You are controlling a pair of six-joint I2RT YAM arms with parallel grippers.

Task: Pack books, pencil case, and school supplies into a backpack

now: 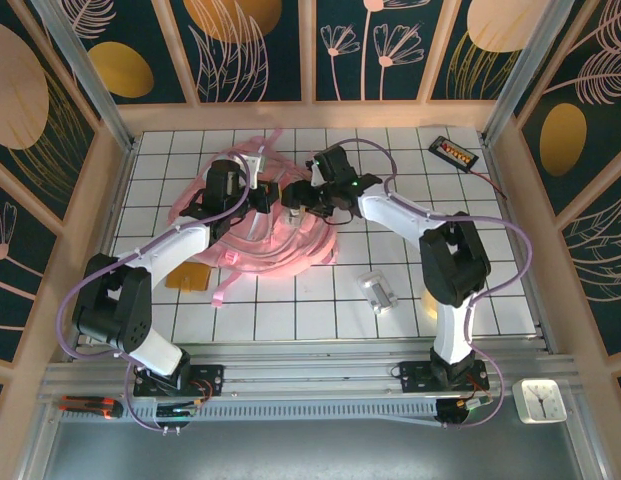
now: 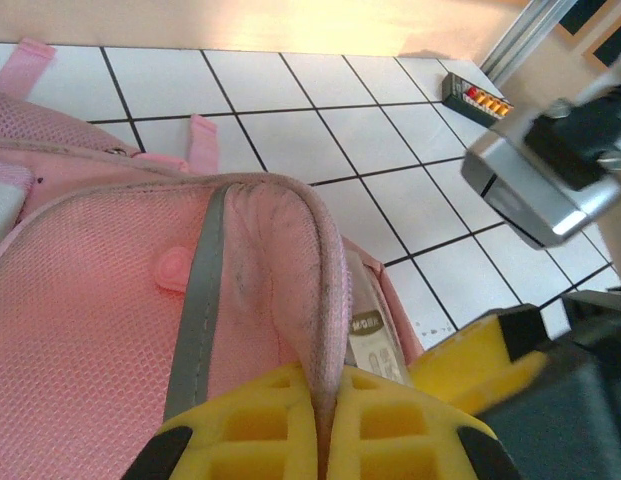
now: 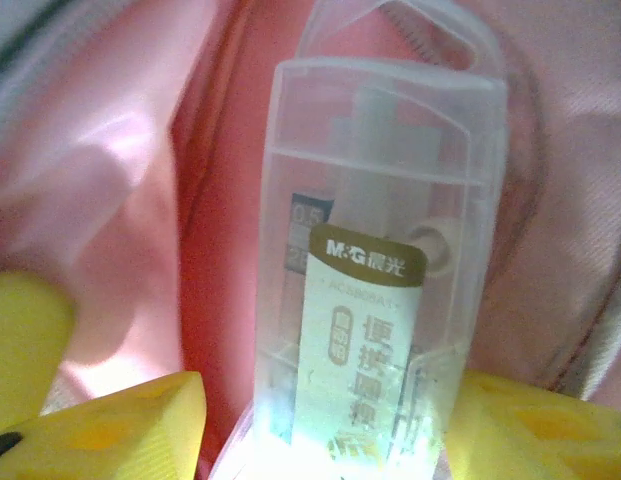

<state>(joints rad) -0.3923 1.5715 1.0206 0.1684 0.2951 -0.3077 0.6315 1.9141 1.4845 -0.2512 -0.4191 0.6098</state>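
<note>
Packing supplies: left claw (image 2: 325,430) pinched shut on the backpack (image 2: 110,300) rim; clear supply box (image 3: 380,200) between right claw (image 3: 320,430) fingers at its mouth, grip unclear; next move probably needs a clean release

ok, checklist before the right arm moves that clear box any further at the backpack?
1. Left fingers pinched shut on the backpack rim, lifting it: ok.
2. Clear box sits between the right fingers, pointing at the pink lining: ok.
3. Right grip firm on the box: cannot tell; a sliver of pink shows beside one finger.
4. Box past the rim: cannot tell; in the left wrist view it sits close beside the lifted edge.
5. Silver item and orange pad packed: not ok, both lie on the table.
</note>
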